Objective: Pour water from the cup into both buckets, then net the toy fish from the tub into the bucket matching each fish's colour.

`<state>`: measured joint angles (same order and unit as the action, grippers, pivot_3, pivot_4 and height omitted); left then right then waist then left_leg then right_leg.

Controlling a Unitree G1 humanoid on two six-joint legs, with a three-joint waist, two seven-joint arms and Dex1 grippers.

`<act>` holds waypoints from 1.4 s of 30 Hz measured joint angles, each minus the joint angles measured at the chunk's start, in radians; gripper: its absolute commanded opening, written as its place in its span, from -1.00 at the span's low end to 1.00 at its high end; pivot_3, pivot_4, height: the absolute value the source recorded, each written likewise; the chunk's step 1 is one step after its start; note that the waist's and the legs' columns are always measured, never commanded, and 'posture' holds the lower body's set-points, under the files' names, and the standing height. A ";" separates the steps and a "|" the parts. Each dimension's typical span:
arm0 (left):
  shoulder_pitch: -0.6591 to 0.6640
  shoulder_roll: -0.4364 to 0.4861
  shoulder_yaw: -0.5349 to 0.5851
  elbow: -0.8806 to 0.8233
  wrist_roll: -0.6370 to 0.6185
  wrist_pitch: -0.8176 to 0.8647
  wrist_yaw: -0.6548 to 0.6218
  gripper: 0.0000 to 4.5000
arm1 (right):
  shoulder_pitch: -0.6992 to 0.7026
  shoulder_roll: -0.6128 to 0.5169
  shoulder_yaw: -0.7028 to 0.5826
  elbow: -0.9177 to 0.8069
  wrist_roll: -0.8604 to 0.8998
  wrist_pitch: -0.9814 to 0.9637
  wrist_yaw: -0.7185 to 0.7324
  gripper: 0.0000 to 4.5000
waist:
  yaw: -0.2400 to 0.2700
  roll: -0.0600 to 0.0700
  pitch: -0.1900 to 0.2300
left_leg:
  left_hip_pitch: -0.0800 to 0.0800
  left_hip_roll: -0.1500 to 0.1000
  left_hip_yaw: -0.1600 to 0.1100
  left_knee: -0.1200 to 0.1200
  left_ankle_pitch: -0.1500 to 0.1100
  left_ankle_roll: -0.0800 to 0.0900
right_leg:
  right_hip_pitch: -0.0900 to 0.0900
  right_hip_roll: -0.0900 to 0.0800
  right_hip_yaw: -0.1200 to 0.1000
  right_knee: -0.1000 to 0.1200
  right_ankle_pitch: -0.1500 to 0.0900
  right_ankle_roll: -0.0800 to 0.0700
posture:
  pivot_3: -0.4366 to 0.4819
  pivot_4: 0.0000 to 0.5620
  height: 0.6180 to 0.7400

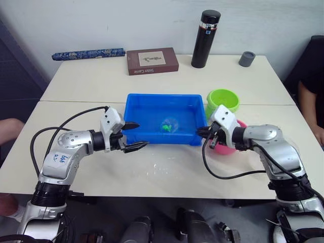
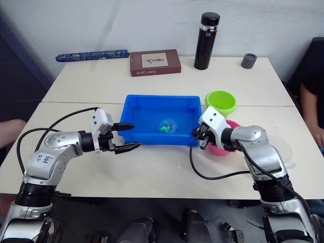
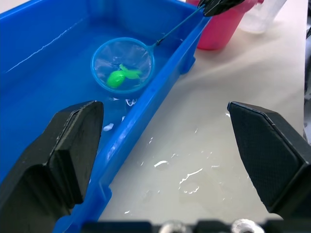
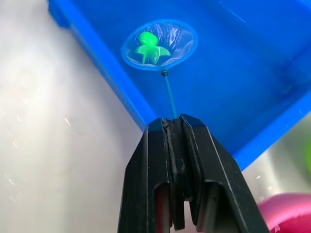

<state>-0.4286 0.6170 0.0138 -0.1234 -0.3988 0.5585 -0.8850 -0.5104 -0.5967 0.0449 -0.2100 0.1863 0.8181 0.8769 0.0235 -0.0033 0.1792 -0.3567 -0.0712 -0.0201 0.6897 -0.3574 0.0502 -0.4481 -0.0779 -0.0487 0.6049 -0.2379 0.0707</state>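
Observation:
The blue tub (image 1: 161,138) sits mid-table holding water. Inside it the blue-rimmed net (image 4: 159,44) lies low with one green toy fish (image 4: 148,47) in its mesh. My right gripper (image 1: 203,133) is at the tub's front right corner, shut on the net's thin handle (image 4: 169,99). At the tub's front left corner my left gripper (image 1: 140,135) stands open and empty. The green bucket (image 1: 223,99) stands beside the tub's back right corner. The pink bucket (image 3: 221,29) is partly hidden behind my right gripper. The clear cup (image 3: 262,17) rests just right of the pink bucket.
At the table's back stand a black flask (image 1: 206,39), a grey cap (image 1: 246,58), a brown box (image 1: 152,61) and a blue patterned roll (image 1: 88,53). Spilled water (image 3: 184,177) glistens in front of the tub. A person (image 1: 313,86) sits at the right edge.

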 measured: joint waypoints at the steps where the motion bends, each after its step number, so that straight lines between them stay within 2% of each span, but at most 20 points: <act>1: -0.002 -0.004 0.002 0.000 -0.004 0.003 0.002 0.96 | 0.008 0.008 -0.014 -0.013 0.015 0.025 -0.011 -1.00 | 0.000 0.000 0.000 | 0.000 0.000 0.000 0.000 0.000 0.000 | 0.000 0.000 0.000 0.000 0.000 0.000 | -0.05 -0.47 1.00; 5: -0.006 -0.033 0.009 0.000 -0.032 0.020 0.015 0.96 | 0.025 0.037 -0.065 -0.084 0.081 0.130 -0.078 -1.00 | 0.000 0.000 0.000 | 0.000 0.000 0.000 0.000 0.000 0.000 | 0.000 0.000 0.000 0.000 0.000 0.000 | -0.05 -0.47 1.00; 10: -0.024 -0.121 0.002 -0.009 -0.050 0.049 0.066 0.96 | 0.040 0.062 -0.140 -0.169 0.116 0.213 -0.193 -1.00 | 0.003 0.000 0.000 | 0.000 0.000 0.000 0.000 0.000 0.000 | 0.000 0.000 0.000 0.000 0.000 0.000 | -0.05 -0.47 1.00; 17: -0.035 -0.192 -0.055 -0.027 -0.049 0.067 0.115 0.96 | 0.048 0.082 -0.236 -0.242 0.121 0.262 -0.358 -1.00 | 0.001 0.000 0.000 | 0.000 0.000 0.000 0.000 0.000 0.000 | 0.000 0.000 0.000 0.001 0.000 0.000 | -0.05 -0.47 1.00; 23: -0.078 -0.214 -0.079 -0.017 -0.042 0.064 0.127 0.96 | 0.056 -0.043 -0.293 -0.250 0.080 0.233 -0.419 -1.00 | 0.004 0.000 0.000 | 0.000 -0.001 0.000 0.000 0.000 0.000 | 0.000 0.000 0.000 0.001 0.000 0.000 | -0.05 -0.47 1.00; 27: -0.132 -0.231 -0.083 0.000 -0.034 0.051 0.130 0.96 | 0.060 -0.133 -0.282 -0.205 0.020 0.146 -0.432 -1.00 | 0.002 0.000 0.000 | 0.000 -0.001 0.001 0.000 0.000 0.000 | 0.000 0.000 0.001 0.001 0.000 0.000 | -0.05 -0.47 1.00; 31: -0.146 -0.249 -0.094 0.018 -0.032 0.049 0.128 0.96 | 0.073 -0.264 -0.176 -0.152 -0.105 -0.019 -0.431 -1.00 | -0.001 0.000 0.000 | 0.000 0.000 0.002 0.000 0.000 0.000 | 0.000 0.000 0.001 0.001 0.000 0.000 | -0.05 -0.47 1.00; 36: -0.149 -0.249 -0.098 0.018 -0.032 0.046 0.126 0.96 | 0.108 -0.510 0.053 -0.048 -0.399 -0.386 -0.405 -1.00 | 0.000 0.000 0.000 | 0.000 -0.001 0.002 0.000 0.000 0.000 | 0.000 0.000 0.001 -0.001 0.000 0.000 | -0.05 -0.47 1.00; 39: -0.149 -0.248 -0.097 0.018 -0.032 0.044 0.125 0.96 | 0.111 -0.560 0.129 -0.003 -0.516 -0.532 -0.381 -1.00 | 0.000 0.000 0.000 | 0.000 0.000 0.002 0.000 0.000 -0.001 | 0.000 0.000 0.001 -0.003 0.000 0.000 | -0.05 -0.47 1.00; 42: -0.149 -0.246 -0.097 0.018 -0.032 0.044 0.124 0.96 | 0.111 -0.558 0.144 0.031 -0.561 -0.599 -0.365 -1.00 | 0.001 0.000 0.000 | 0.000 0.000 0.002 0.000 0.000 -0.001 | 0.000 0.000 0.001 -0.003 0.000 0.000 | -0.05 -0.47 1.00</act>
<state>-0.5779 0.3706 -0.0836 -0.1050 -0.4303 0.6025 -0.7606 -0.3997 -1.1545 0.1885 -0.1785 -0.3749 0.2188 0.5115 0.0240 -0.0033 0.1792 -0.3563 -0.0715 -0.0177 0.6898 -0.3569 0.0494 -0.4484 -0.0776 -0.0474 0.6022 -0.2379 0.0708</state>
